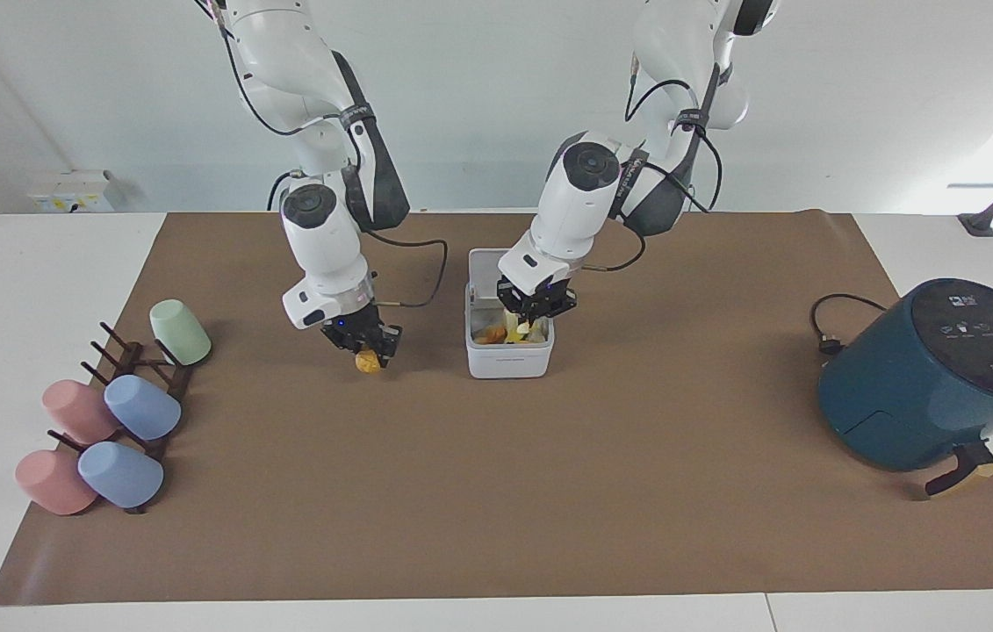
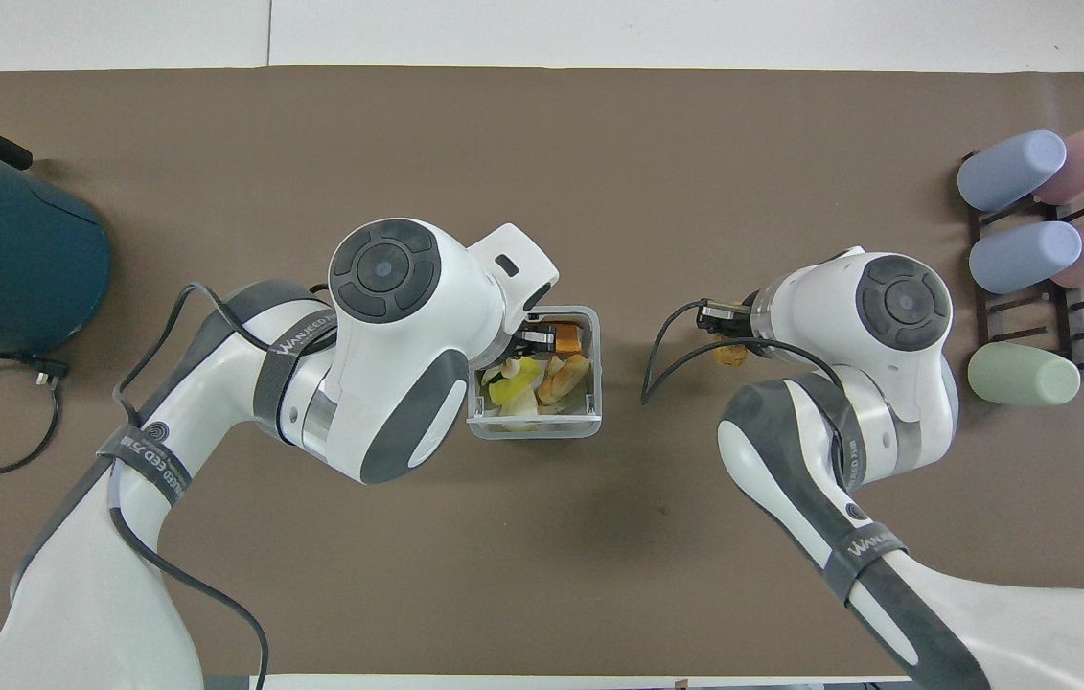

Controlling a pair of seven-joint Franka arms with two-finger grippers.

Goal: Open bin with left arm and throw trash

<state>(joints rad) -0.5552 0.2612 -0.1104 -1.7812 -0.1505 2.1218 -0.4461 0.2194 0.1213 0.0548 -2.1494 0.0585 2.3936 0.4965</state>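
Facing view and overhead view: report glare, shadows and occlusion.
Facing view: daylight blows out the wall above the air fryer; the table shadows are soft. Overhead view: the left arm hides a corner of the bin; faint arm shadow on the brown mat.

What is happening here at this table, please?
Two robot arms are throwing food scraps into the small white square plastic bin, whose lid stands open. The left gripper is over the bin, above the scraps already inside. The right gripper holds an orange-brown bread-like lump above the brown mat, beside the bin toward the right arm's end of the table.
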